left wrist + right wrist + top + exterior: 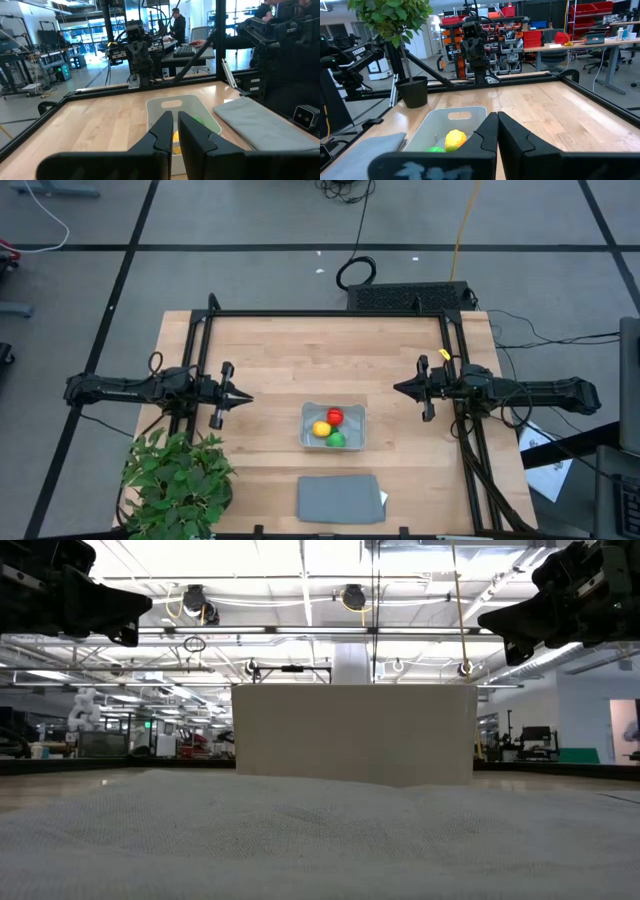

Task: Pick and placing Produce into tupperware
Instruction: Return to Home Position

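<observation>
The tupperware (356,426) is being shown on the wooden table (270,350), near its centre and between the two arms. All three produce pieces are being contained in it, clustered close together: the round red piece (335,416), the yellow piece (321,429) and the round green piece (336,440). The left gripper (247,397) is being held clear of the tupperware on one side, with its fingers drawn together to a narrow slit and nothing gripped. The right gripper (398,388) is being held well apart on the opposite side, with its fingers likewise drawn together and empty. A folded grey cloth (338,498) is being shown just beside the tupperware, and a leafy plant (178,475) at the table corner near the left arm.
</observation>
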